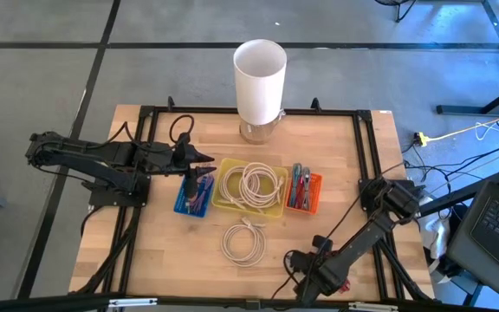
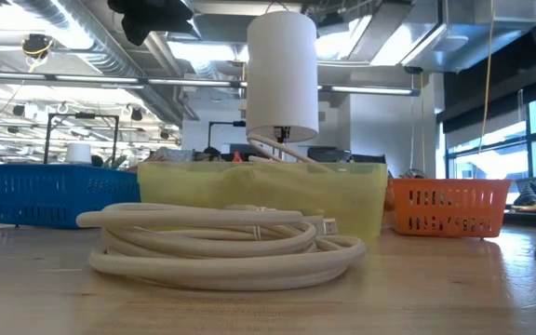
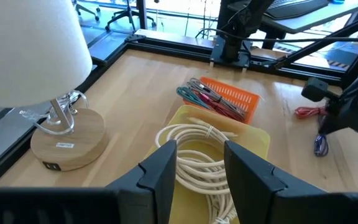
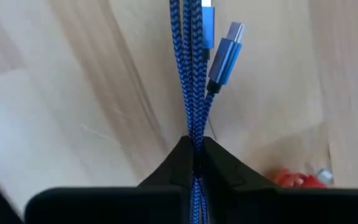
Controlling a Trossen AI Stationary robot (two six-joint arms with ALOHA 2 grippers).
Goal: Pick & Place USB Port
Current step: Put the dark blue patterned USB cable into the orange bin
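My right gripper [image 4: 194, 155] is shut on a blue braided USB cable [image 4: 191, 68], low over the table's near right part [image 1: 300, 263]. The left wrist view shows it far off with the blue cable [image 3: 320, 144] dangling beneath. My left gripper [image 3: 197, 168] is open and touches nothing. It hovers between the blue basket [image 1: 193, 198] and the yellow basket [image 1: 271, 206], pointing toward the table's right. A white cable coil [image 3: 191, 140] lies in the yellow basket. Another white coil [image 1: 245, 241] lies flat on the table. My right gripper pinches a bundle of several blue cable strands [image 4: 193, 134] between its two fingers, the strands running along them. Two blue connectors [image 4: 225, 50] stick out past the fingertips. The cable hangs below the gripper; whether its end touches the table, I cannot tell.
An orange basket [image 1: 310, 201] holding coloured cables stands right of the yellow one. A white-shaded lamp [image 1: 259, 82] on a wooden base stands at the far edge. A red cable [image 4: 294, 179] lies near the right gripper. Bare wood shows at the table's near left.
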